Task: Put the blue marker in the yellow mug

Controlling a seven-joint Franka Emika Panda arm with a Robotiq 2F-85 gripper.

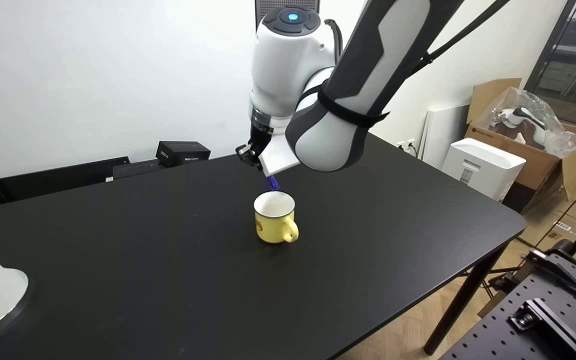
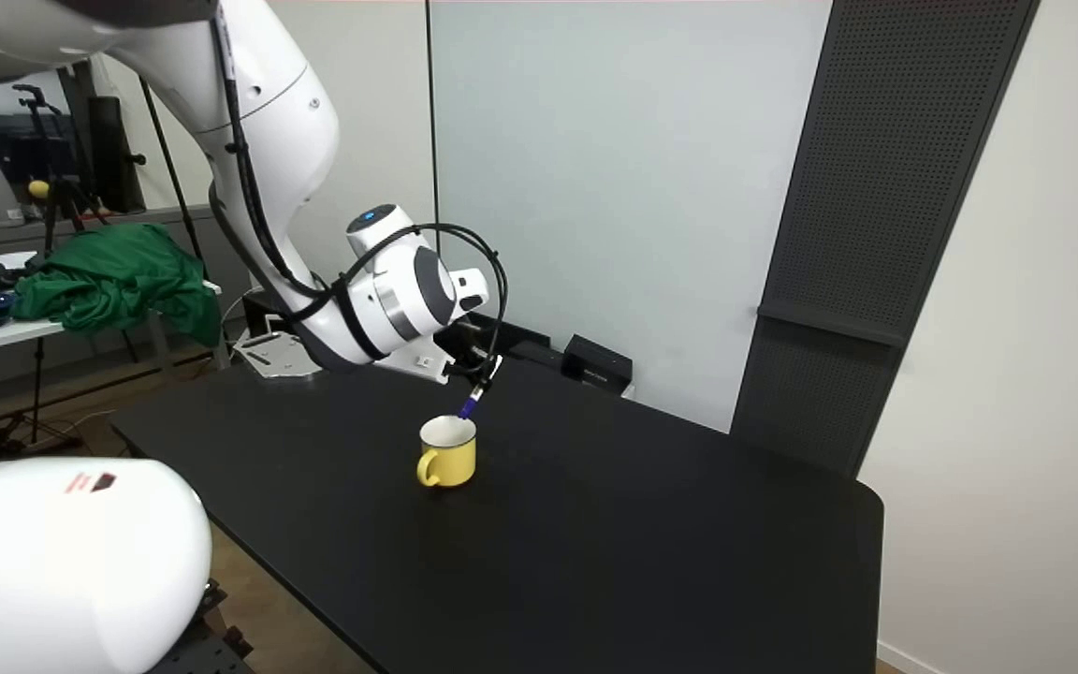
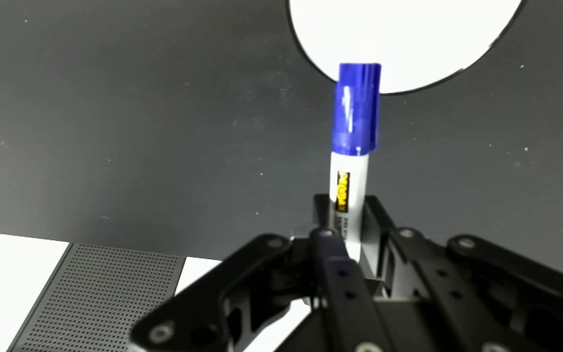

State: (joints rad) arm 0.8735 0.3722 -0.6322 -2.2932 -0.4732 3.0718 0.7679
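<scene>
Jutting cap-down from the hand [image 3: 349, 210] clamped on its white end, one marker [image 3: 354, 142] slants toward the mug [image 1: 272, 231], upright on the table [image 1: 208, 280], tip close to the mug's hand-side rim.

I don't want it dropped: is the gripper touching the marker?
Touching. The wrist view shows the gripper pinching the marker from both sides.

Black worktop [image 2: 689, 524]: matt surface, rounded corner showing in both exterior views
Small black rectangular box [image 2: 597, 363]: near the worktop's far edge
Dark-grey perforated panel [image 2: 885, 168]: beside a pale flat board [image 2: 623, 168] in an exterior view
Open brown cardboard carton [image 1: 538, 170]: holds a plastic-wrapped white object [image 1: 525, 122]; white box-shaped container [image 1: 488, 175] just beside it
White side table [image 2: 10, 334]: crumpled green fabric [image 2: 123, 281] draped over it
</scene>
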